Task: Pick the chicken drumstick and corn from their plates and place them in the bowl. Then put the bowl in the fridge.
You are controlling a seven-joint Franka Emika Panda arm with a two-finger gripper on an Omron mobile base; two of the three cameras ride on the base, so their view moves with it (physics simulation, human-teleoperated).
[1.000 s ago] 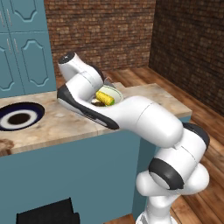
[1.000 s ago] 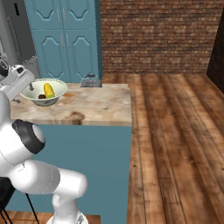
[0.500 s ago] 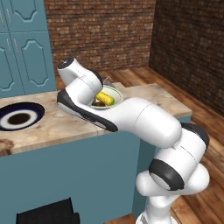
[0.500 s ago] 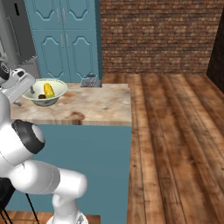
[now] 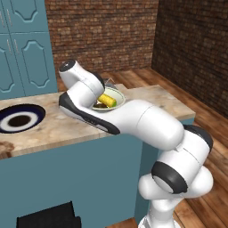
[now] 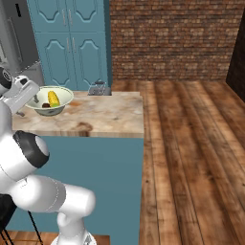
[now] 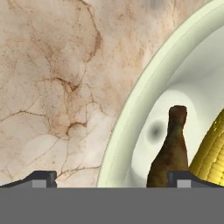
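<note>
The pale cream-green bowl (image 5: 116,94) (image 6: 64,98) (image 7: 144,100) stands on the marble counter. Inside it lie the yellow corn (image 5: 107,100) (image 6: 53,98) (image 7: 214,148) and the dark brown chicken drumstick (image 7: 171,151) (image 6: 46,105). My gripper (image 7: 116,179) is open and hangs low over the bowl's near rim, one fingertip (image 7: 43,177) outside over the counter, the other above the drumstick inside. A navy-rimmed plate (image 5: 18,119) sits bare at the counter's left. The grey fridge (image 6: 16,33) stands at the far left.
Marble counter (image 6: 105,112) ends at a right edge beside wooden floor (image 6: 191,153). A small grey object (image 6: 98,88) sits at the counter's back edge near the bowl. Teal cabinets (image 6: 72,43) and a brick wall stand behind.
The hand has sunk a little toward the bowl's rim. Its jaws have stayed open, and the bowl with its food has not moved.
</note>
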